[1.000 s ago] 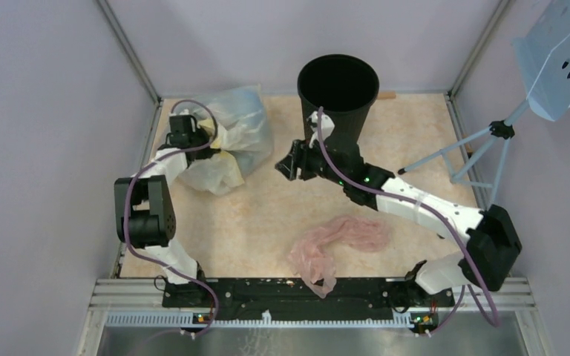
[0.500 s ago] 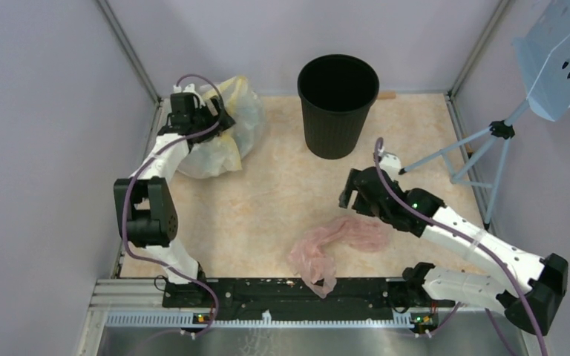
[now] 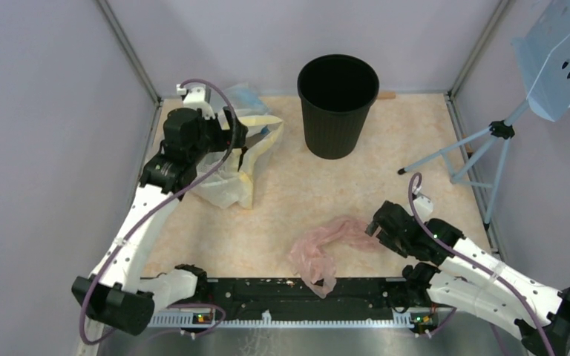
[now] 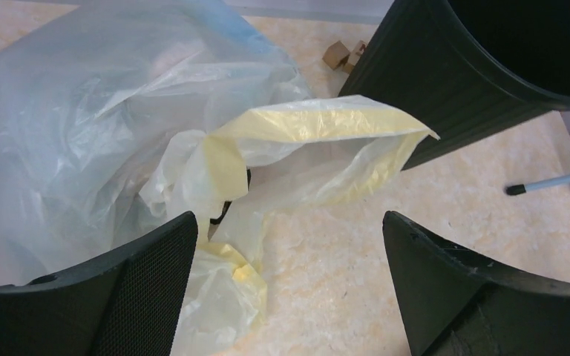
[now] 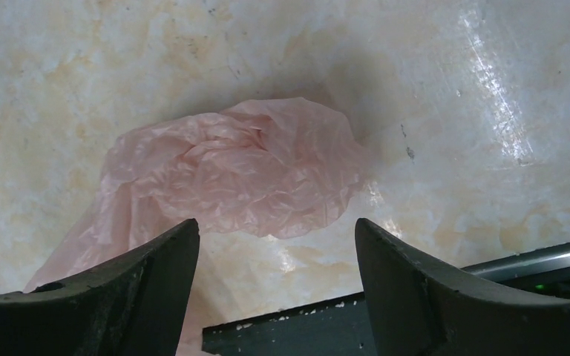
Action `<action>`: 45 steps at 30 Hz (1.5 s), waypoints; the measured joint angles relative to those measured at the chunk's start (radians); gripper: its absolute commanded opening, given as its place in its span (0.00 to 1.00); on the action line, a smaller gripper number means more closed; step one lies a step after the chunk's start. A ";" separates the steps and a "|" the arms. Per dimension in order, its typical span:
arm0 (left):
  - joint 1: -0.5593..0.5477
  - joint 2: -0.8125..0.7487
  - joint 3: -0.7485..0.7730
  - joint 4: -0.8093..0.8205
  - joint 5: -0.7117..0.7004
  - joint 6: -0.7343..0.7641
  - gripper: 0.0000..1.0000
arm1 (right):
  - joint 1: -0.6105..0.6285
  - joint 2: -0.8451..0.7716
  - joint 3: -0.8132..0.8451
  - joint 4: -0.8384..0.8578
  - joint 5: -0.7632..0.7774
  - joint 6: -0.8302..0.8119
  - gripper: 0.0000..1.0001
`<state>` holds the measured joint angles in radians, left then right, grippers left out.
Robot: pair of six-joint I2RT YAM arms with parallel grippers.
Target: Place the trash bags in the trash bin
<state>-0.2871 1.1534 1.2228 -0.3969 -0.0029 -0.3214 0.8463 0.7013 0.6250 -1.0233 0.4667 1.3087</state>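
Your right end effector (image 5: 274, 274) is open, with nothing between its jaws, and it hangs low over the right end of the pink trash bag (image 5: 245, 167). That looks like a good spot to come down. The film is bunched into thick folds there, so a pinch should catch several layers rather than slide off one.

The bag lies crumpled on the bench (image 3: 282, 200) near the front edge, well apart from the trash bin (image 3: 338, 104). The bin stands upright at the far side, mouth up, and from the top view nothing shows inside it.

Your left end effector (image 4: 289, 289) is spread wide too and grips nothing. It faces a clear bluish bag (image 4: 67, 126) with a yellow-edged mouth, heaped near the bin's left side. Whether that film touches the bin, I cannot tell.

I judge the pink bag to be your next pick. Expect it to trail and snag on the rim as you lift.
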 measured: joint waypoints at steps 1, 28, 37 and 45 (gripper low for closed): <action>-0.005 -0.025 -0.004 -0.016 -0.002 0.004 0.98 | 0.000 0.003 -0.014 0.006 0.000 0.006 0.74; -0.793 -0.247 -0.549 -0.032 0.092 -0.362 0.97 | 0.000 0.278 -0.099 0.518 -0.016 -0.153 0.01; -0.795 -0.151 -0.675 0.106 0.126 -0.442 0.82 | -0.001 0.256 -0.086 0.508 0.021 -0.206 0.79; -0.795 -0.116 -0.709 0.184 0.106 -0.471 0.45 | -0.026 0.355 -0.072 0.538 0.041 -0.237 0.69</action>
<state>-1.0817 1.0370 0.5137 -0.2127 0.1032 -0.7925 0.8204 1.0565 0.5529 -0.4854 0.5076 1.0718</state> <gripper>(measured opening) 0.608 0.744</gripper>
